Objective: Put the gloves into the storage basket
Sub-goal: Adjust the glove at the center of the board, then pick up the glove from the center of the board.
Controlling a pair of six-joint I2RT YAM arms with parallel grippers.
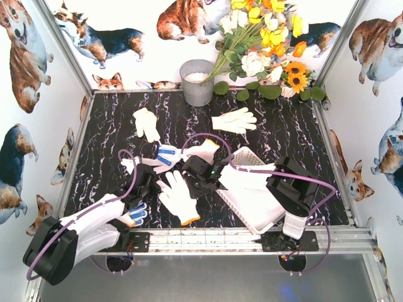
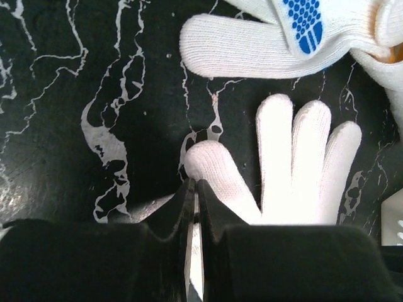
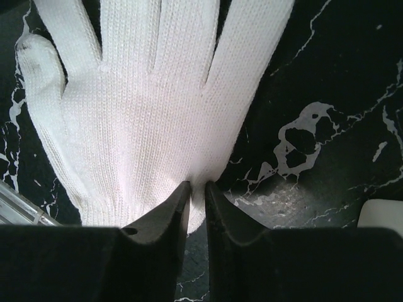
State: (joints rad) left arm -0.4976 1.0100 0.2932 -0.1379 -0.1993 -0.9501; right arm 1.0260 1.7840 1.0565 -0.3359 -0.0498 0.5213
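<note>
Counting six gloves (image 1: 177, 196) and one basket (image 1: 250, 207): left jaws shut beside a glove (image 2: 296, 170), right jaws pinching a glove (image 3: 145, 113).

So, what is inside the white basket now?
In the storage basket I see only white surfaces; anything white lying there would be hard to tell. The right arm covers its right side, so that part is hidden.

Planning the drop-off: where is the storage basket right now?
Top view: the storage basket sits front right on the table, partly under the right arm, just right of the orange-cuffed glove.
</note>
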